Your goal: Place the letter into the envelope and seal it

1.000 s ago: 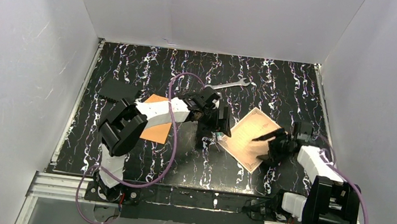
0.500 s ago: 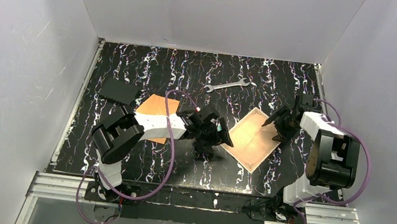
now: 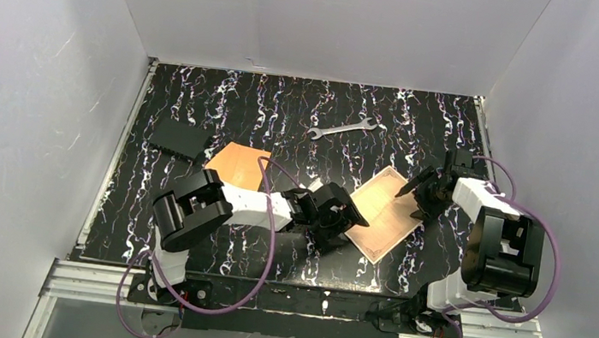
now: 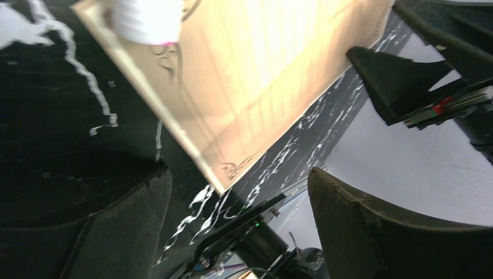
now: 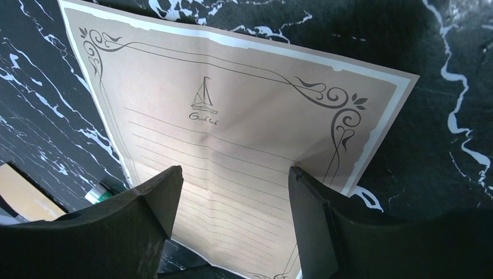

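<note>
From above, the letter [image 3: 385,214] lay flat on the table [image 3: 286,107], outside the envelope [image 3: 236,164] and well apart from it. At the left wrist, the left gripper [image 4: 238,177] gaped wide and empty, with the sheet's corner beyond its tips. Only the right wrist view revealed the sailboat drawing [image 5: 203,96]. There the right gripper [image 5: 232,183] hung spread above the page, grasping nothing.

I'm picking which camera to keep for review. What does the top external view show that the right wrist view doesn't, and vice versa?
Only the top external view shows the wrench, the black flat pad, the envelope clearly and both arms whole. Only the right wrist view shows the letter's print: a sailboat, ruled lines, scrolled corners. Both show the letter lying on the marbled table with the open right gripper over it.
</note>
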Robot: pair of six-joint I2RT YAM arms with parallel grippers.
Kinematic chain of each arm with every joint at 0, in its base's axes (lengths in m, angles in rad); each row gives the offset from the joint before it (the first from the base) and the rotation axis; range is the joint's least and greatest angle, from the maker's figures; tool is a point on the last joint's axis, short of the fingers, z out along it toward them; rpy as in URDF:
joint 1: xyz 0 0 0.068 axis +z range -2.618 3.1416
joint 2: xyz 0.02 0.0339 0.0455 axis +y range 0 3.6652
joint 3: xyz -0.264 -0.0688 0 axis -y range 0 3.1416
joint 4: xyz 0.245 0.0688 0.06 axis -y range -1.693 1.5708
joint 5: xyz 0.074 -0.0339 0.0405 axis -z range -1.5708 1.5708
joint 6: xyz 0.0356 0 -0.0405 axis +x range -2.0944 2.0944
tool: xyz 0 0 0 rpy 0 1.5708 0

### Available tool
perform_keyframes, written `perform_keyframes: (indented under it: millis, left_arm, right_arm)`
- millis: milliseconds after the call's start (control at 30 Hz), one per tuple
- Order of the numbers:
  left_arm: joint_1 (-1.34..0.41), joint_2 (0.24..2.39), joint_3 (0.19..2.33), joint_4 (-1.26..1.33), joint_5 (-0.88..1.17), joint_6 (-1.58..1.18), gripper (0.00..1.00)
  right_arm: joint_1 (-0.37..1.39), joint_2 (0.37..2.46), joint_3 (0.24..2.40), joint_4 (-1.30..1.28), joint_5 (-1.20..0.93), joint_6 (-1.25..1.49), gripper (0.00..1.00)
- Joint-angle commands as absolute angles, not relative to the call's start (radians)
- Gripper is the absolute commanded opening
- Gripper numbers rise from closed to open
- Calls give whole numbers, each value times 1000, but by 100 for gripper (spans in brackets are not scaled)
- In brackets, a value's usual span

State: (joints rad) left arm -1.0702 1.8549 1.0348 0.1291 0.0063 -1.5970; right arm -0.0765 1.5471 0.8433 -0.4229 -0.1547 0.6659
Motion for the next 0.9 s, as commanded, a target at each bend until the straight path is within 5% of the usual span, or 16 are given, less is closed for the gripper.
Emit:
perform_keyframes:
  millis: [0, 533, 867]
  left_arm:
    - [-1103, 1910, 993, 211, -162, -1639, 85]
    - [-1119, 1963, 724, 832, -256, -1692, 72]
    - [-1115, 1997, 746, 971, -231, -1698, 23]
  right_arm:
    - [-74, 1527, 795, -485, -124, 670, 75]
    - [-75, 1499, 722, -420, -150, 697, 73]
    - [-75, 1462, 736, -471, -119, 683, 73]
